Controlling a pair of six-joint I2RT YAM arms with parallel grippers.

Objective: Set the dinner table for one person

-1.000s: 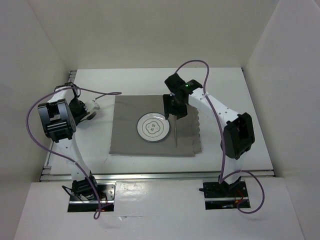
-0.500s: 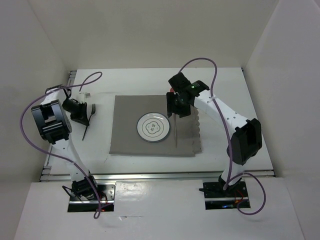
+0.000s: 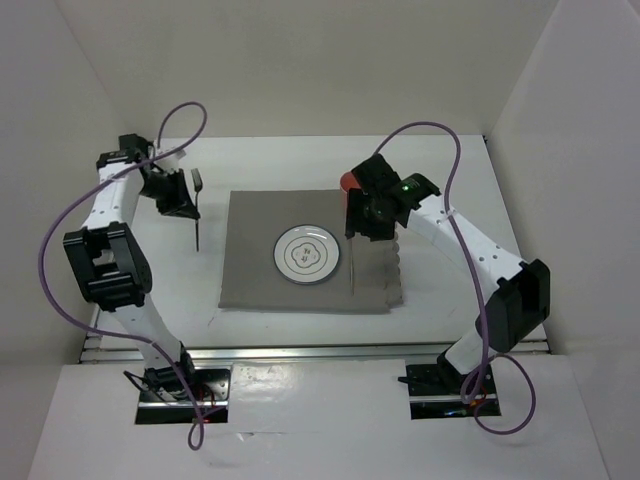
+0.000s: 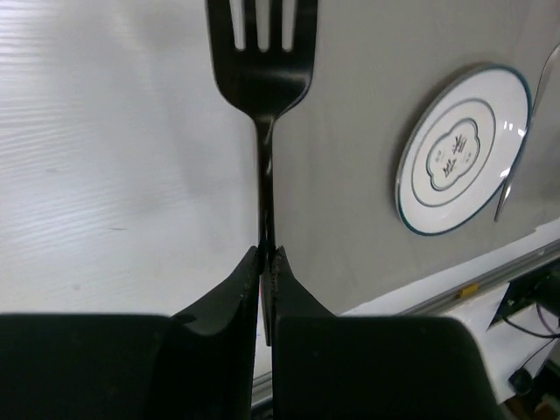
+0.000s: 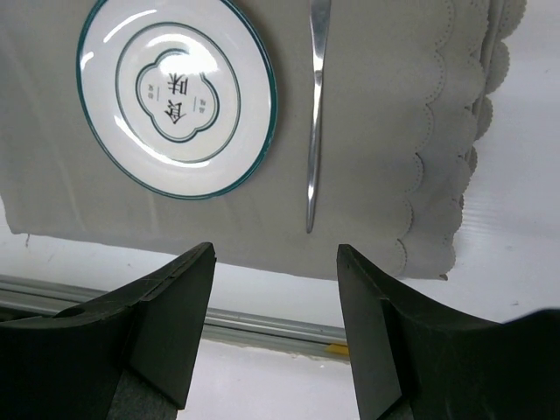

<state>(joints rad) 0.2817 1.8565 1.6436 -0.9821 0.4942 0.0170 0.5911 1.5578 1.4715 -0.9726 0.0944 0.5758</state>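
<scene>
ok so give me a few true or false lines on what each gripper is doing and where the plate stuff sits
1. The left gripper is shut on the handle of a black fork. True.
2. The plate sits straight on bare white tabletop. False: it rests on the grey mat.
3. The right gripper holds the silver utensil. False: its jaws stand open and empty, and the utensil lies on the mat beside the plate.
4. The mat's right edge is scalloped. True.
</scene>
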